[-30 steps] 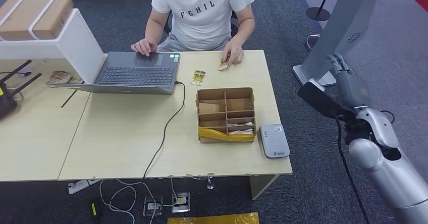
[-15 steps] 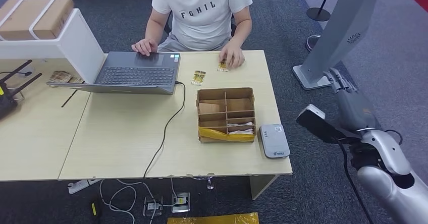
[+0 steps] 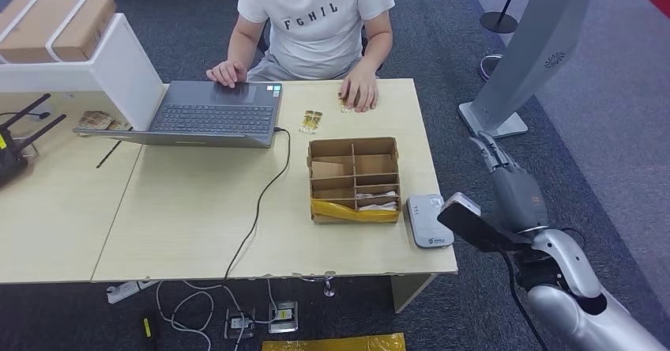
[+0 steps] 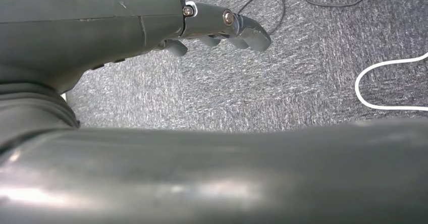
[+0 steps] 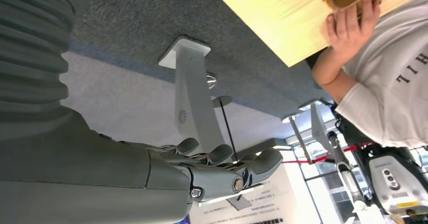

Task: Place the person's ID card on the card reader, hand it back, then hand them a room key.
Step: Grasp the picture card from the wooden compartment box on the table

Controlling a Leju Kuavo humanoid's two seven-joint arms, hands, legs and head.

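- The robot's right hand (image 3: 515, 195) hangs off the light wooden table (image 3: 197, 209) at 4 o'clock, fingers loosely apart, holding nothing.
- The left hand (image 4: 212, 24) hangs over grey carpet, fingers slack and bare.
- The grey rounded card reader (image 3: 429, 220) lies near the table's front-right corner, just beside the brown divided cardboard box (image 3: 353, 179).
- A small patterned card (image 3: 344, 102) sits under the hand (image 3: 359, 92) of the person (image 3: 314, 20) at 12 o'clock.
- The white T-shirt reads "FGHIL".
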